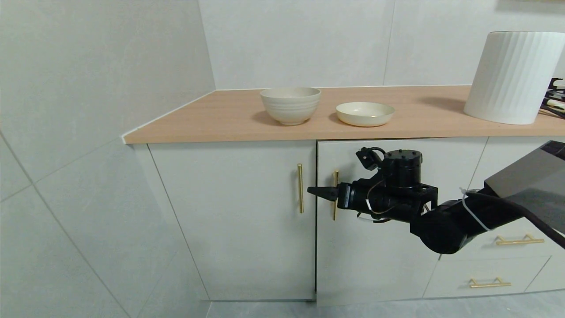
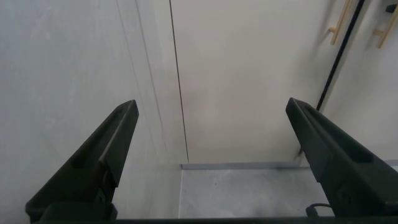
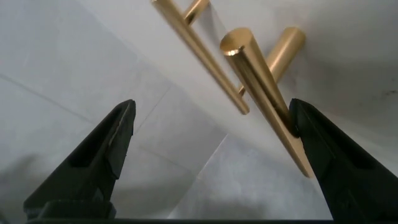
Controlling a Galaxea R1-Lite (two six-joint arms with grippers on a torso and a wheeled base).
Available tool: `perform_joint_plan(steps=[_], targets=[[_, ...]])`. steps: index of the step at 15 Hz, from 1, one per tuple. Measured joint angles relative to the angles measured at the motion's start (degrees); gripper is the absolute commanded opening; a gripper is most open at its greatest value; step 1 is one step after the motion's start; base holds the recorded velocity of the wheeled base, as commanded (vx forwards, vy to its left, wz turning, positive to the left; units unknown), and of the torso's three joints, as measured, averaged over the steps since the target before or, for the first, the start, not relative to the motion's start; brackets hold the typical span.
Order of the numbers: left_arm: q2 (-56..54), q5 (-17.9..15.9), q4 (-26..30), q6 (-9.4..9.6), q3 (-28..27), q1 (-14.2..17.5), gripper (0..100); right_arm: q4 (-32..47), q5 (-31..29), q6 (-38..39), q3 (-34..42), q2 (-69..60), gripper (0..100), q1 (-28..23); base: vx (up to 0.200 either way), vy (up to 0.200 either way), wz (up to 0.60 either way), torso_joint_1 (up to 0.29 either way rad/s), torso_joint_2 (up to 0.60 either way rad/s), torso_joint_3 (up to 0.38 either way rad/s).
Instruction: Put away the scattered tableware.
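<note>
bowl (image 1: 290,105): deep, ribbed, cream; upright on the surface (image 1: 198,121), towards its left corner.
dish (image 1: 365,114): shallow, cream; just beside the bowl, not touching.
handling (judged): both look rigid and smooth, so likely slippery. Probably light, and could chip if knocked.
hold point: pinch the bowl's wall at the rim, one finger inside and one outside. For the dish, take its low raised edge.
right jaws: spread wide at the right door's gold handle (image 3: 261,87). The bar sits between them, close to one finger, not clamped.
handle: stiff metal bar; best gripped mid-length.
left jaws: wide, empty, facing the shut cabinet door (image 2: 249,81) low down.
</note>
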Motion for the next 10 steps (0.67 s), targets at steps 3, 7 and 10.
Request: perform_joint_plan(steps=[3, 7, 10], targets=[[0.0, 0.0, 0.0, 0.0, 0.0, 0.0, 100, 0.0, 1.3, -0.1, 2.0, -1.6, 100, 0.1, 0.0, 0.0, 0.0, 0.0, 0.0, 0.0], [0.0, 0.0, 0.0, -0.02, 0.0, 0.0, 100, 0.1, 4.2, -0.3, 6.6, -5.7, 100, 0.4, 0.0, 0.0, 0.0, 0.0, 0.0, 0.0], [0.0, 0.0, 0.0, -0.02, 0.0, 0.0, 100, 0.1, 8.5, -0.5, 12.9, -11.5, 100, 0.6, 0.0, 0.0, 0.0, 0.0, 0.0, 0.0]])
